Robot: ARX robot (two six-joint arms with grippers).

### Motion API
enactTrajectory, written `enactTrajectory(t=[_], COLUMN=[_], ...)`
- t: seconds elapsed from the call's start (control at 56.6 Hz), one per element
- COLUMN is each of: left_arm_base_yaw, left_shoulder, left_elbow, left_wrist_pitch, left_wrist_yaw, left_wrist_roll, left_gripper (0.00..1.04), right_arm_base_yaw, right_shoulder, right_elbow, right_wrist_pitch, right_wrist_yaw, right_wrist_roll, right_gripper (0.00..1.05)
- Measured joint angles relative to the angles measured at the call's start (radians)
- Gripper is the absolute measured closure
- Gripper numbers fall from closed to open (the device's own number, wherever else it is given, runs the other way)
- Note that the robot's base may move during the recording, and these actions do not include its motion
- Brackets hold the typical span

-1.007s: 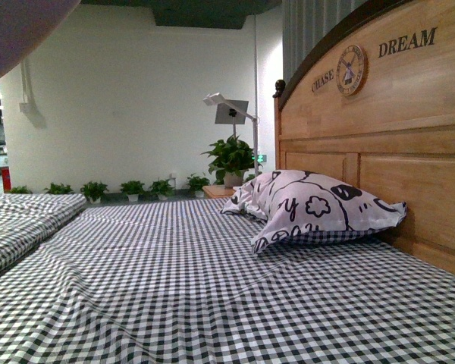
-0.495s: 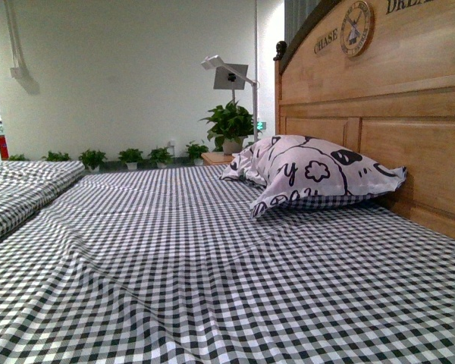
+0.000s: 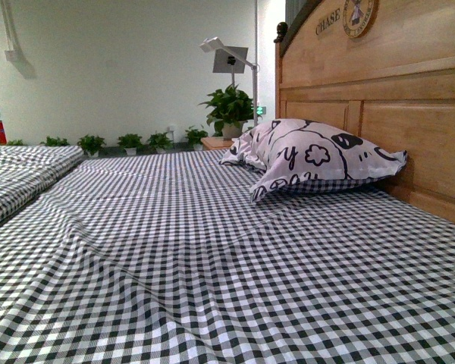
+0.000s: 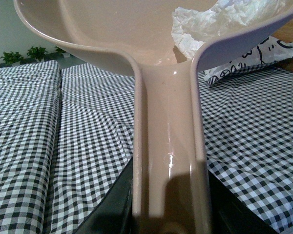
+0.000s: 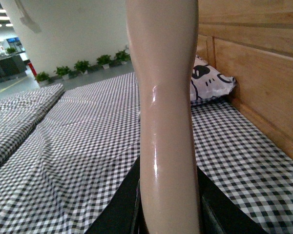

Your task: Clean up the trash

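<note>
- Since a second ago my front view has tipped downward: the headboard (image 3: pixel 387 83) lettering has slid up so that only "CHASE" and the lower part of the round emblem remain at the upper right, and the pale blurred shape that filled the upper left corner is gone.
- My left gripper (image 4: pixel 168 222) sits at the bottom of the left wrist picture, its dark jaws on either side of the dustpan (image 4: pixel 136 34) handle; it appears clamped on that handle.
- The trash (image 4: pixel 219 22), a crumpled white wad of tissue, lies inside the pan at the upper right of that picture, well away from my left gripper, at the far end of the handle.
- My right gripper (image 5: pixel 168 214) shows at the bottom of the right wrist picture with a beige handle (image 5: pixel 166 107) rising between its dark jaws; it looks closed on it, and the upper end is out of frame.
- The bed sheet (image 3: pixel 212 273), black-and-white gingham with soft wrinkles, fills the lower front view.
- A printed pillow (image 3: pixel 318 155) rests against the wooden headboard at centre right.
- Farther back stand a large potted plant (image 3: pixel 229 110), a white lamp (image 3: pixel 231 57), and small plants (image 3: pixel 125 142) along the white wall (image 3: pixel 121 68).
</note>
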Motion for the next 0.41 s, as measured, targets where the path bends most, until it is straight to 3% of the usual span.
enactTrajectory(t=[0.406], left_arm_base_yaw=[0.000], left_shoulder=[0.000], left_elbow=[0.000], left_wrist_pitch=[0.000], left_wrist_yaw=[0.000], left_wrist_roll=[0.000], left_gripper=[0.78], right_arm_base_yaw=[0.000], right_shoulder=[0.000], right_elbow=[0.000], right_wrist_pitch=[0.000], right_wrist_yaw=[0.000], right_wrist_roll=[0.000], right_gripper=[0.85])
